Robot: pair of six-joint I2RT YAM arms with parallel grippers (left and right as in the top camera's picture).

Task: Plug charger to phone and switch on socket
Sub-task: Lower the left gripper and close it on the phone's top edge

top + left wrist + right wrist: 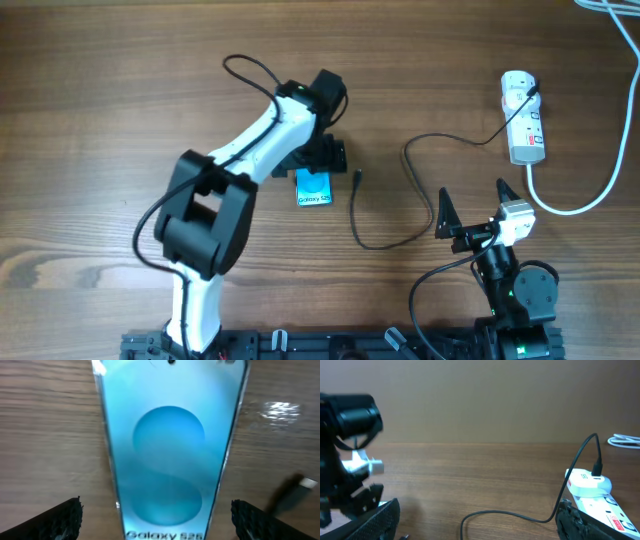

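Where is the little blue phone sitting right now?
From overhead, the phone lies flat near the middle, just under the open left gripper, with the charger plug close on its right.

The cyan-screened phone (314,190) lies flat. The black charger (357,181) has its connector just beside it, cable reaching the white socket (524,125).

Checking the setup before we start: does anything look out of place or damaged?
Nothing looks damaged or spilled. The charger's plug lies loose beside the phone, not connected.
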